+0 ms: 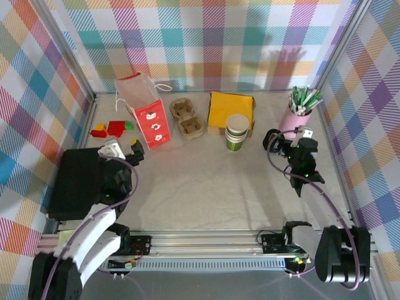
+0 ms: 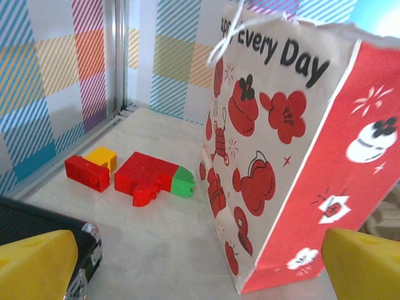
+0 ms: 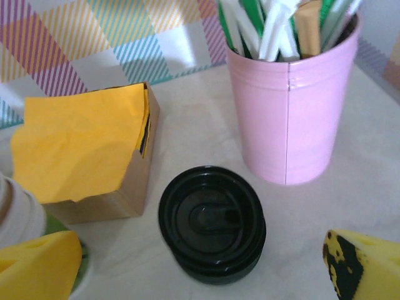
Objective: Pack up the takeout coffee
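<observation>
Below the right gripper (image 3: 200, 269), whose 2 fingers stand apart, the black lid (image 3: 211, 220) sits on the table (image 3: 187, 131) between the napkin box (image 3: 87, 156) and the pink cup (image 3: 294, 106). Best to centre over it, then pinch the rim evenly, clear of the pink cup. Facing the red bag (image 2: 294, 156), the left gripper (image 2: 200, 269) also gapes.

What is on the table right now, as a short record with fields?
Bag: red and white paper bag, upright, back left
Toys: red, yellow, green blocks, left of bag
Lid: black lid, beside pink cup of sticks
Cups: stack of cups, in front of yellow napkins
Left end effector: open, facing bag
Right end effector: open, facing lid
</observation>
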`<state>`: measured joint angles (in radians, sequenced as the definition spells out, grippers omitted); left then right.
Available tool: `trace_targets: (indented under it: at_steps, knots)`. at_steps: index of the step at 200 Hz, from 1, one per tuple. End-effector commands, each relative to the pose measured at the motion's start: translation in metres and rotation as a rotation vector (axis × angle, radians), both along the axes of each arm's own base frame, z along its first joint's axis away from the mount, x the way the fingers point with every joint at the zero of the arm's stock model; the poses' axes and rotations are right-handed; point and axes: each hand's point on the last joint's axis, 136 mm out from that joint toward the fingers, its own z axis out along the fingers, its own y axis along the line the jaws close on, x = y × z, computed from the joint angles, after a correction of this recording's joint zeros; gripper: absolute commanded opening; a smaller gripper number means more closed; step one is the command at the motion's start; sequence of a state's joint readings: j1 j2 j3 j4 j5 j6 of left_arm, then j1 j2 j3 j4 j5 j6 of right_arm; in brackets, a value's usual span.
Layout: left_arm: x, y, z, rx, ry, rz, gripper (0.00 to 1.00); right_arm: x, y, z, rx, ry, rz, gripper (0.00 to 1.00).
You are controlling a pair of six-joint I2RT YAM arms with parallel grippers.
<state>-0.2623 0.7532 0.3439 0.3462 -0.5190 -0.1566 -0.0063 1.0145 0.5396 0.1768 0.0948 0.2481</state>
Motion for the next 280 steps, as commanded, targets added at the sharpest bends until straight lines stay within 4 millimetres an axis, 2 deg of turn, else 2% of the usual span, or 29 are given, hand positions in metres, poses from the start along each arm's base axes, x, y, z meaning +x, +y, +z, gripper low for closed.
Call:
trace_targets:
  at_steps: [1, 17, 26, 37, 56, 84, 112, 157, 201, 239, 280]
  knots:
    - [-0.023, 0.005, 0.009, -0.083, 0.098, 0.032, 1.00, -0.034, 0.016, -0.010, 0.226, 0.270, -0.028, 0.99]
    - [-0.034, -0.002, 0.022, -0.138, 0.164, -0.003, 1.00, -0.041, 0.038, 0.001, 0.347, 0.359, 0.031, 0.99]
    - [-0.040, -0.008, 0.020, -0.183, 0.242, -0.025, 1.00, -0.044, 0.051, 0.004, 0.395, 0.415, 0.058, 1.00]
    - [-0.040, -0.025, 0.021, -0.215, 0.326, -0.100, 1.00, -0.047, 0.065, 0.005, 0.403, 0.496, 0.073, 0.99]
    - [-0.038, -0.057, 0.019, -0.266, 0.441, -0.240, 1.00, -0.047, 0.087, 0.009, 0.321, 0.600, 0.085, 0.98]
    - [-0.037, -0.100, 0.021, -0.332, 0.522, -0.408, 1.00, -0.032, 0.114, 0.019, 0.228, 0.676, 0.102, 0.93]
    - [-0.035, -0.122, 0.024, -0.299, 0.560, -0.492, 1.00, -0.007, 0.125, 0.021, 0.116, 0.725, 0.062, 0.87]
    - [-0.027, -0.138, 0.025, -0.248, 0.579, -0.567, 1.00, 0.034, 0.130, 0.013, 0.030, 0.776, 0.026, 0.71]
    - [-0.021, -0.142, 0.027, -0.232, 0.568, -0.579, 1.00, 0.063, 0.140, 0.005, -0.006, 0.793, 0.050, 0.43]
    - [-0.018, -0.143, 0.032, -0.241, 0.549, -0.578, 1.00, 0.067, 0.142, 0.001, -0.022, 0.814, 0.061, 0.23]
    - [-0.022, -0.141, 0.049, -0.253, 0.505, -0.584, 1.00, 0.064, 0.137, 0.012, -0.043, 0.790, 0.063, 0.08]
